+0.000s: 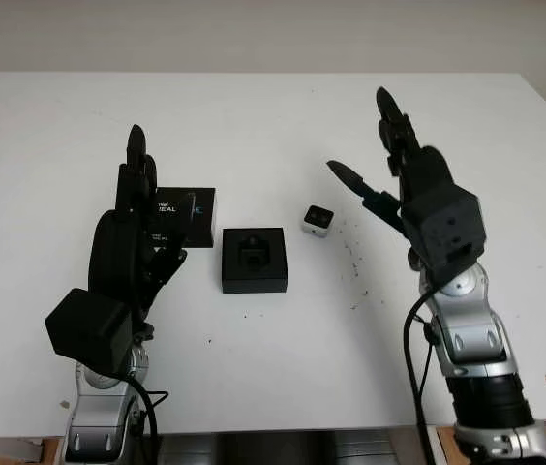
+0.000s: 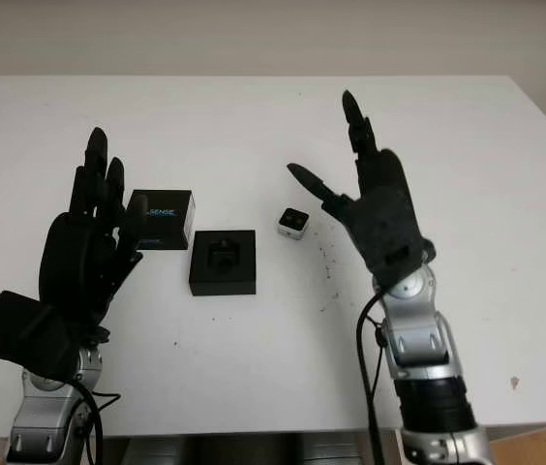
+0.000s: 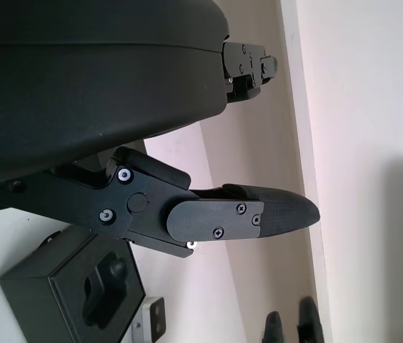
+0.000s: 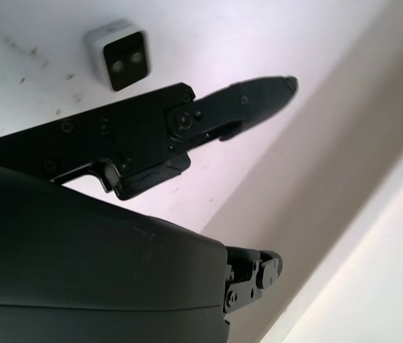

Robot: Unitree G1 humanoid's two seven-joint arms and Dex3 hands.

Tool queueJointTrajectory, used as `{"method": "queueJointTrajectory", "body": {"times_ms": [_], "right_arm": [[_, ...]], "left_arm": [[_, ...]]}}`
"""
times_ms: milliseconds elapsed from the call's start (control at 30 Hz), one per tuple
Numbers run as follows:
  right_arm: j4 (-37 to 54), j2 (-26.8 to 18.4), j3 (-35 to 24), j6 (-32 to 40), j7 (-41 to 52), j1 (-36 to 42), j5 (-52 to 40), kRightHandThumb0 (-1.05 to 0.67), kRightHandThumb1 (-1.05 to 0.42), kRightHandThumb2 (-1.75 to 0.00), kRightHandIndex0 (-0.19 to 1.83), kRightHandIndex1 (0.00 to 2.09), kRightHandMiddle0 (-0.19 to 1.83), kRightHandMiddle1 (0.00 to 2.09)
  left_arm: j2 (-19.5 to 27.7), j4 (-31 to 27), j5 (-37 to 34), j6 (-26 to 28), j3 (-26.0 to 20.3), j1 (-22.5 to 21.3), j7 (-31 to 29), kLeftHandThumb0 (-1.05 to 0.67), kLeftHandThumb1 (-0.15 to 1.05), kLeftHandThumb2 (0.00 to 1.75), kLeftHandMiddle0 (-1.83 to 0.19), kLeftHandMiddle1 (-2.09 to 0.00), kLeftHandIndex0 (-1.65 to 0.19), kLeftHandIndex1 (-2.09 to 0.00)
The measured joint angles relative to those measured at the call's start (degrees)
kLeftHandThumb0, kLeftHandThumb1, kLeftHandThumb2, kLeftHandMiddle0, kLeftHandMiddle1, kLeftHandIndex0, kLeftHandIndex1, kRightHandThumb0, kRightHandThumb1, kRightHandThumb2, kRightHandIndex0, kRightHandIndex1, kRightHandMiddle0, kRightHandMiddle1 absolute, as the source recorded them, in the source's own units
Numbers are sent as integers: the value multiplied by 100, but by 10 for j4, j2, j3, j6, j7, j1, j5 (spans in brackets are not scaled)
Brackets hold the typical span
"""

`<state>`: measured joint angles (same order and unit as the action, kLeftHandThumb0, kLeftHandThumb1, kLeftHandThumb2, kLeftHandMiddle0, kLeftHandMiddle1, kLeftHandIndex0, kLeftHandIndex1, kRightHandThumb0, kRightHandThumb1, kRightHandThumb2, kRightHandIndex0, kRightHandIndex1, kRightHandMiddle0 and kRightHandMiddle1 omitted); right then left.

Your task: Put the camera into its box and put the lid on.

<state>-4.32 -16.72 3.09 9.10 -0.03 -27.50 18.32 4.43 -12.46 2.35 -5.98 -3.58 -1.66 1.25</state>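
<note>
Camera (image 1: 318, 219) sits on the white desk (image 1: 273, 126), below the right thumb tip, untouched and outside the box (image 1: 254, 260).

Desk: carries all three task items in a loose row near the middle.

Right hand (image 2: 375, 194): raised above the desk, holding nothing, fingers (image 2: 355, 121) wide and pointing away from the robot. Thumb reaches toward the camera; judged to be staged for a pinch pickup.

Left hand (image 2: 84, 247): raised over the near-left desk, open, holding nothing. Lid (image 2: 161, 219) lies just right of its fingers, probably so this hand can take it later.

Box: open, black, foam cradle facing up, between the two hands, nearer the left fingers. Open side up means the camera can drop straight in.

Lid: flat on the desk, printed face up, just beside the box, apart from it.

Camera: small, pale body, dark lens face up. Neither step done yet.
</note>
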Motion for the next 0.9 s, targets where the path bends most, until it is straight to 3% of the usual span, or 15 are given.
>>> {"method": "queueJointTrajectory", "body": {"times_ms": [200, 433, 900], "right_arm": [[-79, -43, 53, 2, 51, -51, 65, -73, -92, -5, 8, 12, 13, 21], [-162, -63, 96, -5, 96, -104, 101, -75, -90, -5, 9, 10, 21, 19], [-174, -65, 133, -4, 94, -114, 158, -75, -85, -4, 17, 10, 40, 20]], "left_arm": [[0, 2, 0, 0, 0, -6, 0, -65, 105, 42, 8, -6, 8, -5], [0, 6, 1, -1, 0, -10, 1, -67, 105, 42, 8, -5, 9, -5], [1, 7, 9, -6, -1, -10, 4, -65, 105, 42, 6, -6, 7, -6]]}}
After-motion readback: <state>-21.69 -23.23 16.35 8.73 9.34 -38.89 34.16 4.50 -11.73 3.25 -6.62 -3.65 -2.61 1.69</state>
